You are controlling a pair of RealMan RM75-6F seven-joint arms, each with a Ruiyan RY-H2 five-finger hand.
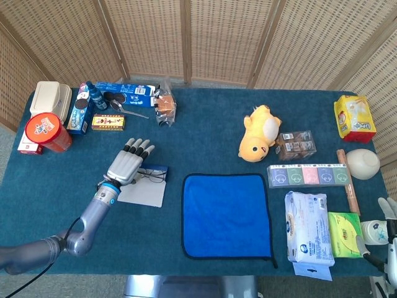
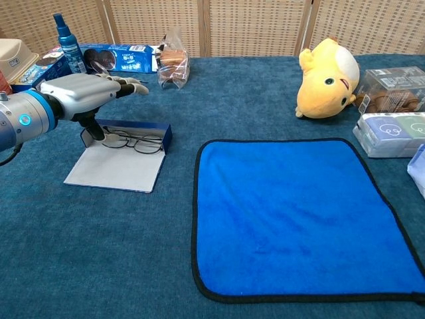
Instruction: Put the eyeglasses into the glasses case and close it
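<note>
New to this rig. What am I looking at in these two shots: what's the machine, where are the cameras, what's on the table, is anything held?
It is a two-armed robot with five-finger hands, steered by a person. One shot looks down from its head, the other looks forward from its chest.

The left robot hand hovers over an open glasses case on the blue table, with the eyeglasses lying at the case's raised blue edge. Its thumb reaches down beside the frames; whether it pinches them I cannot tell. The right robot hand only peeks in at the head view's right edge, too little to judge.

Also there: a blue cloth, a yellow plush toy, snack boxes and a spray bottle at the back left, and tissue packs on the right.
</note>
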